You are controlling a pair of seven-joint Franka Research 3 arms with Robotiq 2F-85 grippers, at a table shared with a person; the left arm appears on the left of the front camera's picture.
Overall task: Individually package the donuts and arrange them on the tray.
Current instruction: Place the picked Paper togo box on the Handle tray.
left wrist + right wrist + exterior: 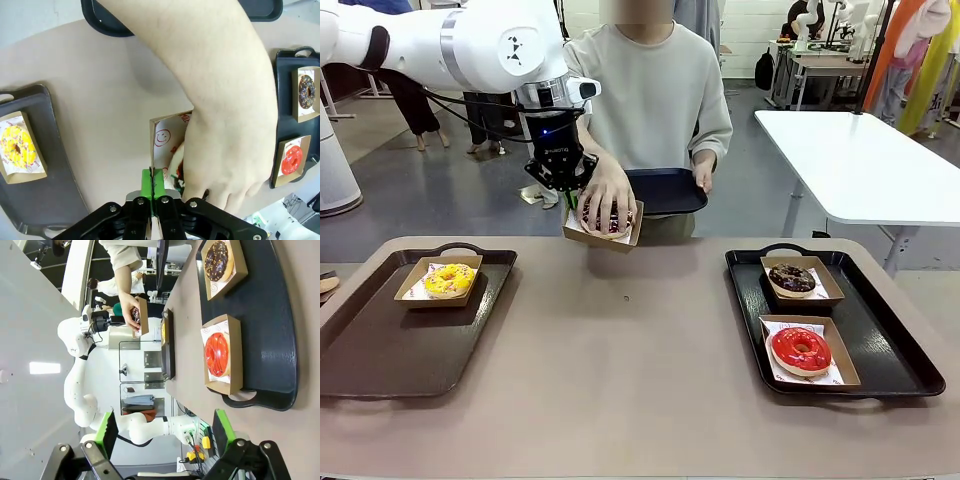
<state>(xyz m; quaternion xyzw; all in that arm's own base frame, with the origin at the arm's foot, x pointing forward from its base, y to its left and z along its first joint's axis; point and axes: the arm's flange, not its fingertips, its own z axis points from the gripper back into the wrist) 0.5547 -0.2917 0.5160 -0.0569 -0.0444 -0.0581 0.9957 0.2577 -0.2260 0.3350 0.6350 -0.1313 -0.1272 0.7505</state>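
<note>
One box (604,229) pinched by left gripper (566,188); person's hand (608,195) on donut (610,220).

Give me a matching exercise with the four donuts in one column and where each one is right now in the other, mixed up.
Things:
1. yellow donut
2. red donut
3. dark chocolate donut
4. sprinkled chocolate donut

Places:
A. near box on the right tray
B. held above the table in a box, under the person's hand, box wall pinched by the left hand
C. box on the left tray
D. far box on the right tray

Pairs: 1-C, 2-A, 3-D, 4-B
</note>
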